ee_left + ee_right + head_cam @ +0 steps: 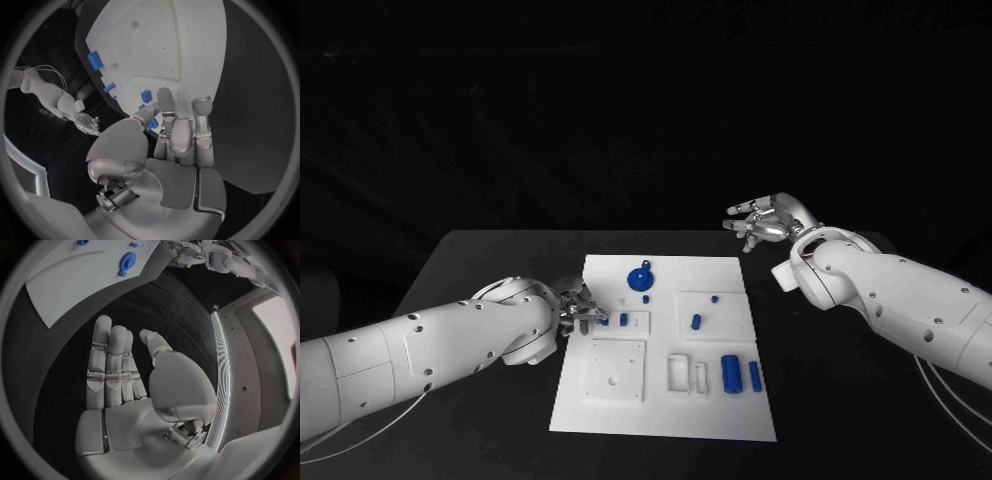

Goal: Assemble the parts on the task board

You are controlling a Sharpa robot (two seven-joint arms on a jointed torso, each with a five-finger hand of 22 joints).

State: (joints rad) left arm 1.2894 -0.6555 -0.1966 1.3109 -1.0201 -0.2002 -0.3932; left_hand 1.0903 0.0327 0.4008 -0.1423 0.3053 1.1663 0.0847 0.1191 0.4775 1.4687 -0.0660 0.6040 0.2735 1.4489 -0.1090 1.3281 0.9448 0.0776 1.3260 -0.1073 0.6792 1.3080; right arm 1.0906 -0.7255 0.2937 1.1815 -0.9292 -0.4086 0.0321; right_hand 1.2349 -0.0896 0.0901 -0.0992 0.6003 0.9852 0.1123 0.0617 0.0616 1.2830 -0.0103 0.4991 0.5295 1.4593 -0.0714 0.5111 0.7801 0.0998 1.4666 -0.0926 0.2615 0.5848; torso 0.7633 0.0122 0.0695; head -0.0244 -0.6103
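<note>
I have the white task board [668, 400] lying in the middle of the black table [488, 260], its long side running away from me. My left hand [577, 308] sits at the board's left edge, fingers reaching onto it toward a small blue part [625, 319] on a small rectangular plate; in the left wrist view its fingertips [145, 116] are touching a blue piece [152, 124] there, but I cannot tell whether the hand actually grips it. My right hand [769, 222] hovers off the board's far right corner, well apart from it, fingers close together, holding nothing. On the board I see a round blue part with a tab [639, 278] near the far end, two small blue pegs [697, 322] in the middle, and a blue cylinder [731, 371] beside a thinner blue bar [754, 375] on the near right.
</note>
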